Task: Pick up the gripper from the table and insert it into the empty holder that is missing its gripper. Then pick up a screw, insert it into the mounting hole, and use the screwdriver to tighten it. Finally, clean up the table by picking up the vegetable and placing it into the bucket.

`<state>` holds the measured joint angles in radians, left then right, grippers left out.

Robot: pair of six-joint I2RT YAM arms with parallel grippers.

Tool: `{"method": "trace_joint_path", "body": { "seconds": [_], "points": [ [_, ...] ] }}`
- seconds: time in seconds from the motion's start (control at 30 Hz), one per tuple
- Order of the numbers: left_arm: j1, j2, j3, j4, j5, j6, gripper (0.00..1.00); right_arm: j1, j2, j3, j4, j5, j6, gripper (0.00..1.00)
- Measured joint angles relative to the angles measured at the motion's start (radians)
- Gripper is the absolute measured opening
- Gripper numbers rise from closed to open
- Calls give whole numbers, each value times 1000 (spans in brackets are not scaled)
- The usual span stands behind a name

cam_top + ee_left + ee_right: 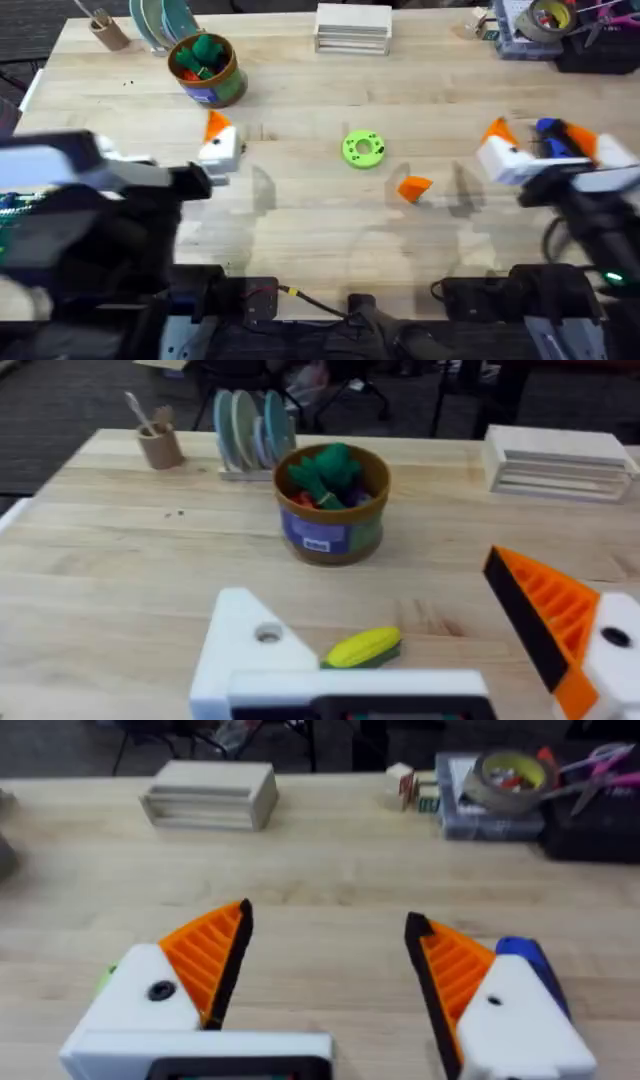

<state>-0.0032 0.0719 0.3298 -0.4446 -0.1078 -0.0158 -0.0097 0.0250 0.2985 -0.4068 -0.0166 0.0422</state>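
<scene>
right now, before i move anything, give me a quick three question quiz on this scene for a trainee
1. True or false: the left pincer has one white holder with no orange pad.
2. Which lies nearer the loose orange wedge? A green disc B bucket
3. Fill in: the right pincer is ___ (open or shut).
Key: 1 true; 2 A; 3 open

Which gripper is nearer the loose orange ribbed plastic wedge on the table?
Right. The right gripper hovers just beside the orange ribbed plastic wedge; the left gripper sits farther off, beyond the green ring-shaped disc.
</scene>
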Motion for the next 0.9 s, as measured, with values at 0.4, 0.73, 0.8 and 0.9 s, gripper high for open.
{"method": "trace_joint_path", "body": {
  "seconds": [0.4,0.73,0.8,0.9],
  "points": [
    [0,518,456,-384,-80,123,993,0,328,385,-227,-4,8,991],
    [0,814,566,-434,-96,257,992,0,588,531,-270,-27,33,992],
    [0,857,566,-435,-97,265,993,0,607,531,-263,-29,33,991],
    [0,920,566,-434,-98,271,992,0,620,531,-259,-29,33,991]
  ]
}}
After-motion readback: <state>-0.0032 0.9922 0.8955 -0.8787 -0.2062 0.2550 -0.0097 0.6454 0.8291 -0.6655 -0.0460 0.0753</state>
